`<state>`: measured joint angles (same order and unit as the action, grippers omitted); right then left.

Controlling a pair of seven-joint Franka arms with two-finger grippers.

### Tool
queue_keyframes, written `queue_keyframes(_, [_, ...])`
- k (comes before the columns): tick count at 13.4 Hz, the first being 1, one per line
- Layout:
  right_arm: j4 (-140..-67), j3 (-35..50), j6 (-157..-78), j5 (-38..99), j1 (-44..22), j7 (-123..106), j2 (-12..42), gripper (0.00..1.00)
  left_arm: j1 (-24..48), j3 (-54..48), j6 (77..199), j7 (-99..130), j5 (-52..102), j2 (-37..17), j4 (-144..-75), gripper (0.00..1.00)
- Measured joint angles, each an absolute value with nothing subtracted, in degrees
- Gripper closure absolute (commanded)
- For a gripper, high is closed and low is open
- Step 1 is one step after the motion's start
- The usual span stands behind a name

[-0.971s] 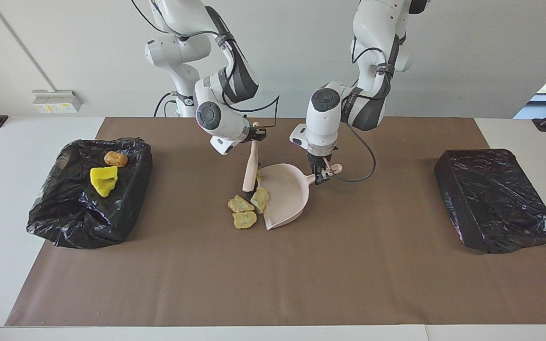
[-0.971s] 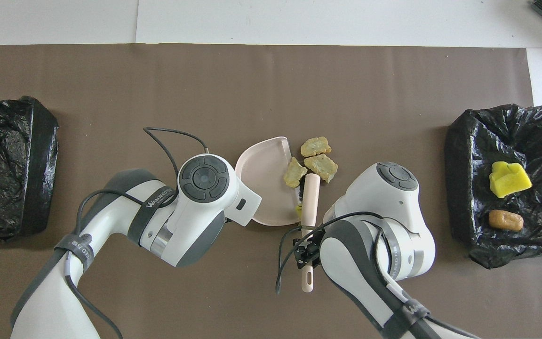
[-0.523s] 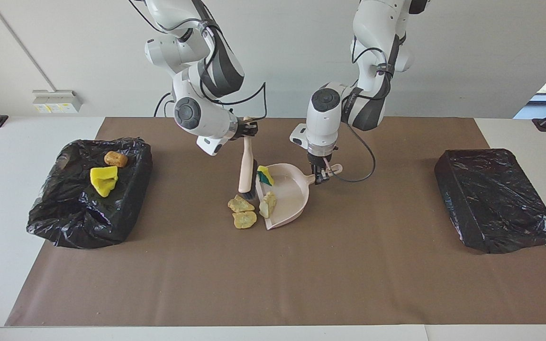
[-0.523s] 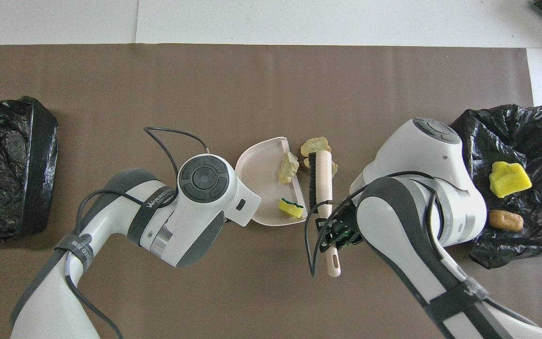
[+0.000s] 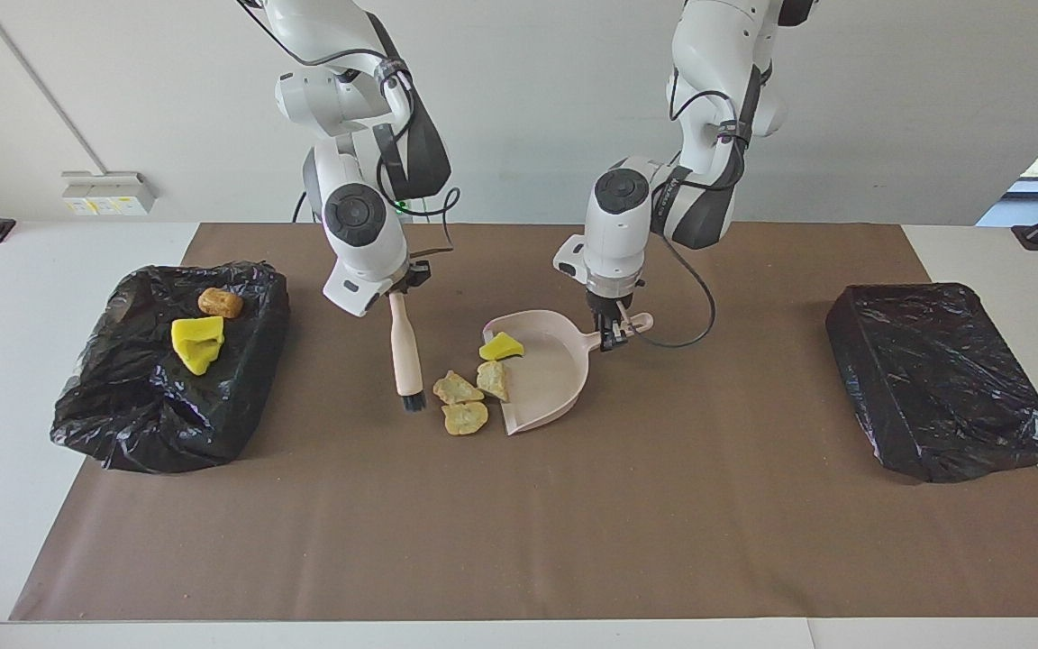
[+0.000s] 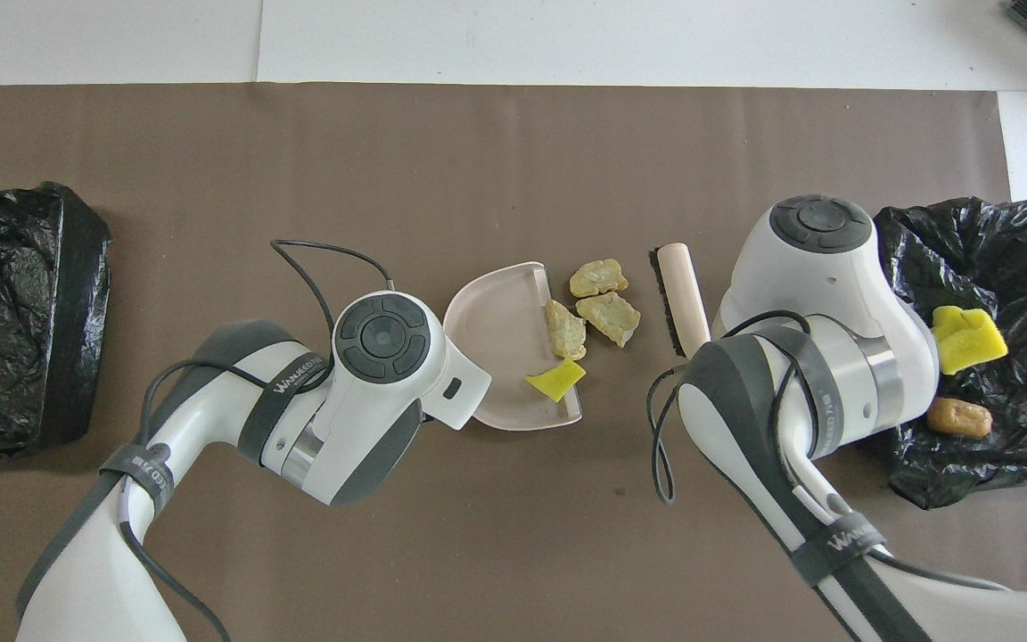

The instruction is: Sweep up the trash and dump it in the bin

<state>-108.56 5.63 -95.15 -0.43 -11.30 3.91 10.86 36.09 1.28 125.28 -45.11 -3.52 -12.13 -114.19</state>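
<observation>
Pink plastic dustpan (image 5: 544,374) handle pinched in left fingers (image 5: 611,334); right fingers (image 5: 399,287) clamp smooth brush (image 5: 406,353); crumbly tan lumps (image 5: 458,388) beside.

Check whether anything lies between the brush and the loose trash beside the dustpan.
Nothing visible does. The brush, held by the right gripper, hangs beside the two tan chunks, only bare mat between. The dustpan, held by the left gripper, opens toward them.

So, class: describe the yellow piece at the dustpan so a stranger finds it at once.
Find the pale pink dustpan at mid-table. At its open edge lie pieces of trash; the bright yellow wedge is nearest the robots. Its neighbours are dull tan lumps.
</observation>
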Motion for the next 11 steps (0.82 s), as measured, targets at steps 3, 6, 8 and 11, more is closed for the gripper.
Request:
queue_keyframes(3, [-108.4, 5.7, -99.1, -1.4, -14.0, 3.8, 15.8, 1.0, 36.0, 1.3, 125.3, -43.9, -3.5, -12.1, -114.5, 1.0])
queue_keyframes(6, [-109.9, 6.9, -99.2, 1.3, -15.5, 0.0, 16.5, 1.0, 35.8, 1.2, 125.2, -43.4, -3.5, -11.9, -114.8, 1.0])
queue_keyframes(8, [-112.2, 7.4, -98.7, 8.7, -15.4, -8.7, 15.5, 1.0, 35.5, 1.2, 125.2, -43.3, -3.5, -11.8, -115.0, 1.0])
queue_keyframes(11, [-114.6, 7.4, -96.5, 17.5, -15.1, -15.1, 13.8, 1.0, 35.4, 1.2, 125.2, -43.2, -3.5, -11.7, -115.2, 1.0])
